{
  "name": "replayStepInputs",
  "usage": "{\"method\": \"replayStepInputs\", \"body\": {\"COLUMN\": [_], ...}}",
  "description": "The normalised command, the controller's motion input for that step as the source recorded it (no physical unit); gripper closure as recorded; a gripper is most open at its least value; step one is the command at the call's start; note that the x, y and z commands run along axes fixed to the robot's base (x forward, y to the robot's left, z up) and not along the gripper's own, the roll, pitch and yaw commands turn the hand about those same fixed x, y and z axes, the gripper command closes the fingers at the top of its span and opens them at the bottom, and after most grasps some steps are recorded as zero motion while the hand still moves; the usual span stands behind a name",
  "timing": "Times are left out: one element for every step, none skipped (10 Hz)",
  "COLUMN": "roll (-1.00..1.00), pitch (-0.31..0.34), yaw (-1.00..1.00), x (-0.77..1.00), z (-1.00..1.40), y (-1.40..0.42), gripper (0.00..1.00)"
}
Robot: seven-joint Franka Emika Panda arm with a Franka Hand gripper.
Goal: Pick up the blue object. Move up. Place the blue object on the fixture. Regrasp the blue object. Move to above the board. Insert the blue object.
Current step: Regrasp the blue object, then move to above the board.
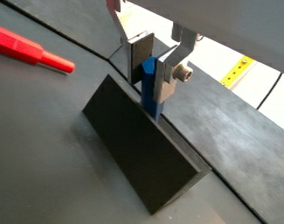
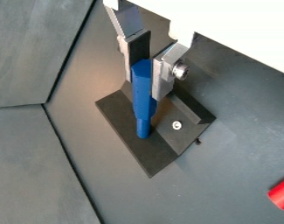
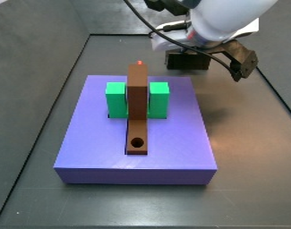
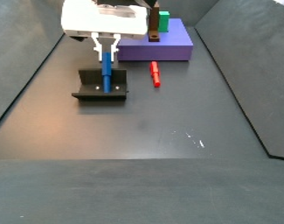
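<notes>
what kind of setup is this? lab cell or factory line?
Likely a lab peg-insertion test cell: a dark walled enclosure, the purple board with a holed brown bar, and the tool holding the blue object upright on the fixture.

A red peg (image 4: pixel 155 73) lies on the dark floor (image 4: pixel 168 122). It sits near the purple board.

— what are the flat silver fingers (image 2: pixel 169 70) of the gripper (image 2: pixel 148 61) made of?
— brushed metal, dark pads. the bright-blue cylindrical peg (image 2: pixel 143 98) looks smooth plastic; the dark fixture (image 2: pixel 162 131) matt.
</notes>
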Motion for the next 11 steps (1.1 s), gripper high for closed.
{"method": "replayStepInputs", "body": {"roll": [0.0,0.0,0.0,-0.01,-0.04,-0.01,0.02,-0.01,0.0,-0.01,-0.01], "pitch": [0.0,0.0,0.0,0.008,0.018,-0.003,0.019,0.02,0.014,0.036,0.046], "yaw": [0.0,0.0,0.0,0.06,0.06,0.04,0.03,0.02,0.02,0.01,0.01], "x": [0.0,0.0,0.0,-0.01,-0.04,-0.03,-0.01,-0.01,-0.01,0.01,0.02], "z": [0.0,0.0,1.4,1.4,1.4,1.4,1.4,1.4,1.4,0.74,0.46], "y": [0.0,0.0,0.0,-0.01,-0.03,-0.02,-0.04,-0.04,-0.02,-0.04,-0.03], "gripper": [1.0,1.0,1.0,1.0,1.0,1.0,1.0,1.0,1.0,1.0,1.0]}}
